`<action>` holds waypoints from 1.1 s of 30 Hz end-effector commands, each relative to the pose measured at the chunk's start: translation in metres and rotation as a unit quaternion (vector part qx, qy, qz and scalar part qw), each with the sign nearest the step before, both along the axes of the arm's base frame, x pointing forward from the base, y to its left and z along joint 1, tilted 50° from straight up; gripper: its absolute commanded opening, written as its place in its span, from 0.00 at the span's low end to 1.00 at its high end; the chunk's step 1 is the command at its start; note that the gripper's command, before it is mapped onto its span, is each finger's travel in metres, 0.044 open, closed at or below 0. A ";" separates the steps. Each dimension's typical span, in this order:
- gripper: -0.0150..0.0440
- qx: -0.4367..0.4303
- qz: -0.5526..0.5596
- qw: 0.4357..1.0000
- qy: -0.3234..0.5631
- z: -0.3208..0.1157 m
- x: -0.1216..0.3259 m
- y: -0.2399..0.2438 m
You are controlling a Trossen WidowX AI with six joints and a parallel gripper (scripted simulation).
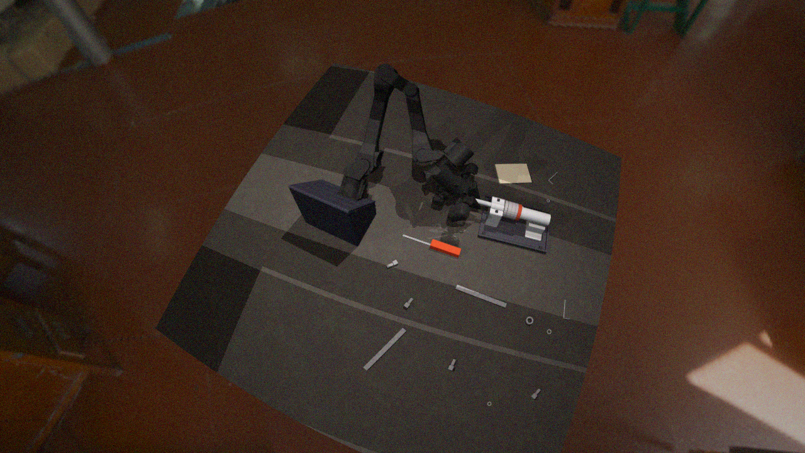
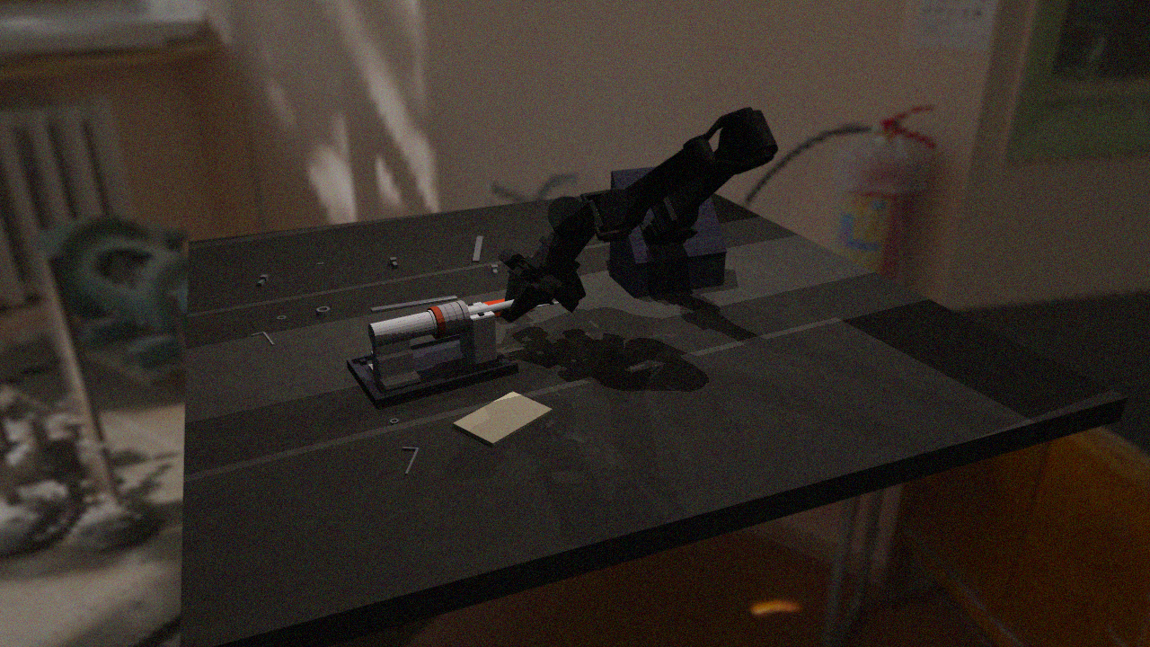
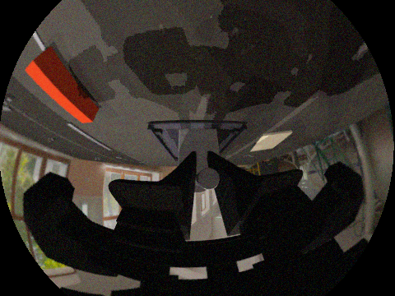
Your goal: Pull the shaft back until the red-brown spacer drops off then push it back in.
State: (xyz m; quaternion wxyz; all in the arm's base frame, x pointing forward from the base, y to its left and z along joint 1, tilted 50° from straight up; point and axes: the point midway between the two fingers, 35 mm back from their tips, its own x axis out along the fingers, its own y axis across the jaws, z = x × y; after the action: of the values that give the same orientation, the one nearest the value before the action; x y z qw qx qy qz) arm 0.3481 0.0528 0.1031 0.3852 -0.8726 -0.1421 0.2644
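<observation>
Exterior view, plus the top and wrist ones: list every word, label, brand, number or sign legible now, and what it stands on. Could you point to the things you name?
No text is legible in any view.
Fire extinguisher point(image 2: 880, 213): a yellow-and-blue label, too blurred to read.
Pale sheet on the wall point(image 2: 957, 20): faint marks, too blurred to read.

The white cylindrical housing lies horizontal; beside it, the red-brown spacer stands upright, then grey spacers. The pale, round shaft protrudes opposite the housing.
</observation>
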 end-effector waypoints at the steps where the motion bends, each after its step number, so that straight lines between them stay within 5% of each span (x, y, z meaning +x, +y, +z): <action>1: 0.25 0.002 0.001 1.000 0.003 -0.002 -0.002 0.001; 33: 0.25 0.002 0.001 1.000 0.004 -0.002 -0.006 0.001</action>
State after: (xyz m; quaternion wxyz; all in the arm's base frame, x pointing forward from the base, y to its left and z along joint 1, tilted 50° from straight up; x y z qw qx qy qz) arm 0.3445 0.0532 0.1027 0.3851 -0.8727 -0.1423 0.2643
